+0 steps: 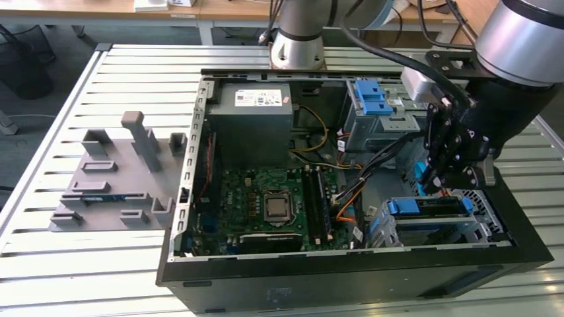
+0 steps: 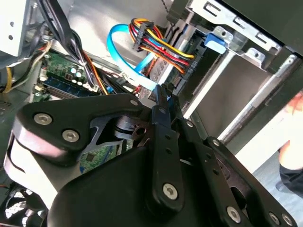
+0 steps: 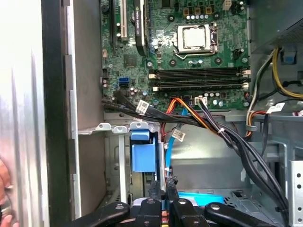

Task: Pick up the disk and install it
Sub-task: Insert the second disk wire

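Observation:
The disk [image 1: 429, 209] lies flat in the metal cage at the case's corner on the exterior view's right, with its blue carrier at one end. In the second wrist view a bundle of coloured wires [image 2: 161, 47] plugs into the disk's end [image 2: 158, 71]. My gripper [image 1: 443, 186] hangs just above that cage. Its black fingers [image 2: 160, 111] are shut, with a blue data cable's end held. In the first wrist view the gripper [image 3: 163, 187] sits beside a blue strip [image 3: 199, 197], and the blue data cable [image 2: 123, 56] runs right to the tips.
The open computer case [image 1: 352, 281] holds a motherboard [image 1: 264, 201], a grey power supply [image 1: 251, 115] and an upper cage with a blue latch [image 1: 374, 99]. Black cables [image 3: 227, 137] cross the bay. A grey fixture [image 1: 110, 178] lies on the slatted table. A hand [image 3: 3, 189] is outside the case wall.

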Tool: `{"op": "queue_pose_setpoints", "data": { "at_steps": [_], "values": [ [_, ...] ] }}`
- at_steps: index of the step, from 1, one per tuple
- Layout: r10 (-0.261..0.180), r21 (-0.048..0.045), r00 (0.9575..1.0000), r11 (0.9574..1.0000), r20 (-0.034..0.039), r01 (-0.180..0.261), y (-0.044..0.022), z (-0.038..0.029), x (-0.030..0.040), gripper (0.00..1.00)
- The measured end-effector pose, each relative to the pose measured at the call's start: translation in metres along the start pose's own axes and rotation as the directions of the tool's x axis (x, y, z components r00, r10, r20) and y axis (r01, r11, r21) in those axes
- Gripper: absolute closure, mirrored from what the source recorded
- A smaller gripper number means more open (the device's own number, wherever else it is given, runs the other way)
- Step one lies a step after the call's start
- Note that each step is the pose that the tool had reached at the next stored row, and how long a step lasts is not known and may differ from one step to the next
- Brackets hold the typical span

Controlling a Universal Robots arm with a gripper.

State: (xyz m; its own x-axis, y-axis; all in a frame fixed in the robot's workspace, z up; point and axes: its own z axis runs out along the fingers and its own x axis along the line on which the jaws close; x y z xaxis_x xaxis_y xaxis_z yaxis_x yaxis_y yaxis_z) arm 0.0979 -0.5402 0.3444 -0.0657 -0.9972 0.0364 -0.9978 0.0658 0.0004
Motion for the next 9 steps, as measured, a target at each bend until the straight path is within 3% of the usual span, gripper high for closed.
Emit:
{"op": "queue_pose_setpoints", "data": {
  "at_steps": [2,9],
  "values": [
    [0.0,-0.0008,0.9999,1.0,0.0133,0.0,-0.0002,0.0012,0.0026,0.84],
    [0.005,-0.002,0.9998,1.0,0.0172,-0.005,-0.0022,0.0051,0.0096,0.84]
  ]
}}
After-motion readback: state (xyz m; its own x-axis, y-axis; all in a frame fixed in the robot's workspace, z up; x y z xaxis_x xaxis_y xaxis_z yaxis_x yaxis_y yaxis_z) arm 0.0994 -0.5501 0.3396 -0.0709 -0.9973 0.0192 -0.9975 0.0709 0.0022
